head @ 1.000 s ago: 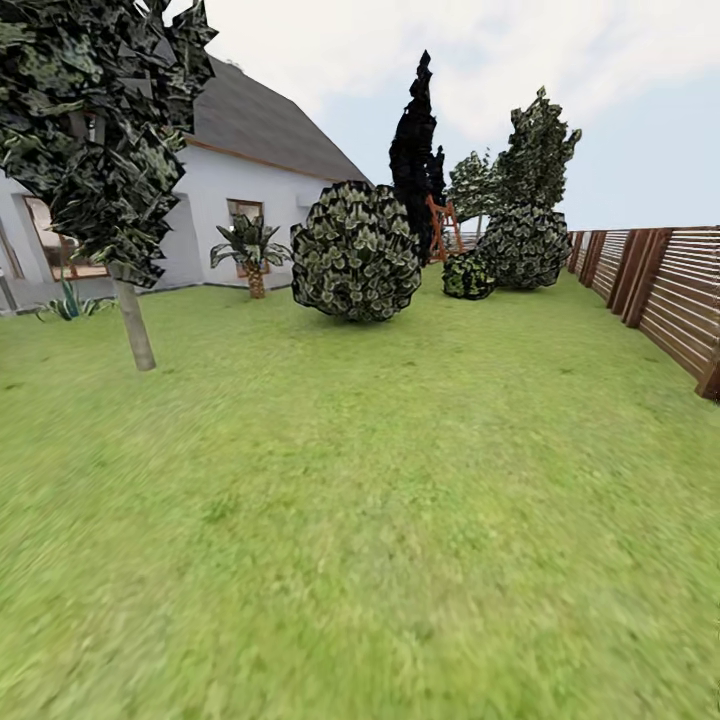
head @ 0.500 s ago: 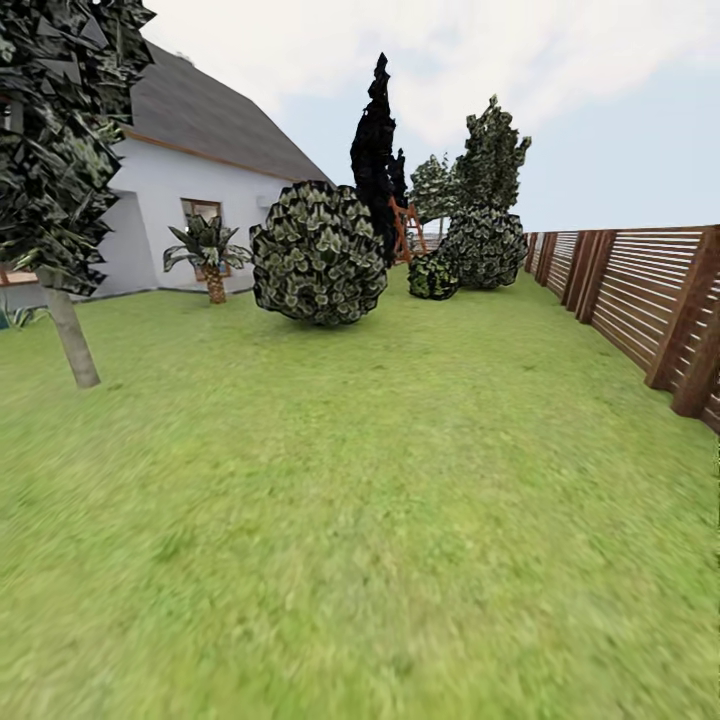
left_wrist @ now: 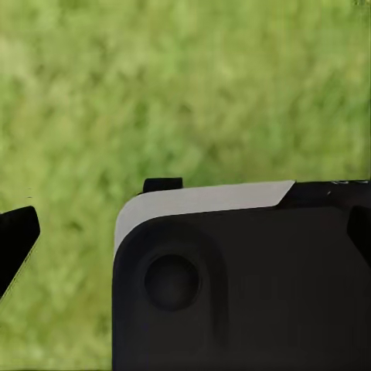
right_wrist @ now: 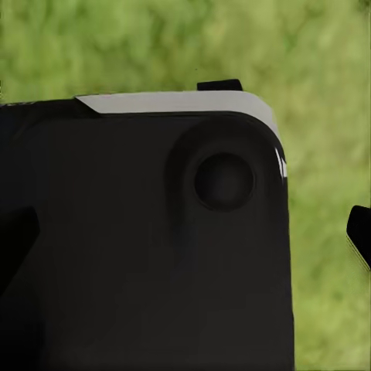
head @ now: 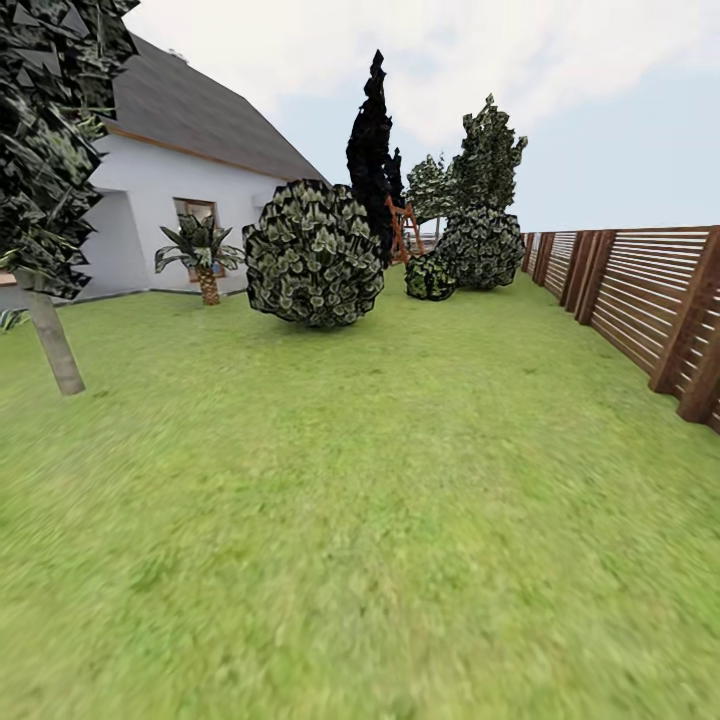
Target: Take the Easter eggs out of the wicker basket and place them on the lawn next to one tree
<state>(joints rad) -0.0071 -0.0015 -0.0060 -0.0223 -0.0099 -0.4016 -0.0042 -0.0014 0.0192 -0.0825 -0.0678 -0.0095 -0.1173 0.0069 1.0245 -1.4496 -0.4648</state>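
Observation:
The Easter eggs and the wicker basket are out of view. In the head view the lawn (head: 380, 480) of the garden stretches ahead. A tree (head: 50, 340) with a pale slim trunk and dark leafy crown stands at the near left. In the left wrist view, my left gripper (left_wrist: 188, 232) is open, its dark fingertips (left_wrist: 15, 239) at the frame's two sides with nothing between them. In the right wrist view, my right gripper (right_wrist: 189, 236) is also open and empty, one fingertip (right_wrist: 359, 236) showing over the grass. Both hang above grass beside my black body.
A round bush (head: 312, 255) sits mid-lawn, with a black tree (head: 372, 150) and more bushes (head: 480, 250) behind it. A slatted wooden fence (head: 640, 300) runs along the right. A white house (head: 170, 200) and a spiky striped plant (head: 200, 255) stand at the left.
The whole head view has shifted, so the camera has moved: tree and bushes now sit further left and the fence looms larger at the right. No object itself has moved.

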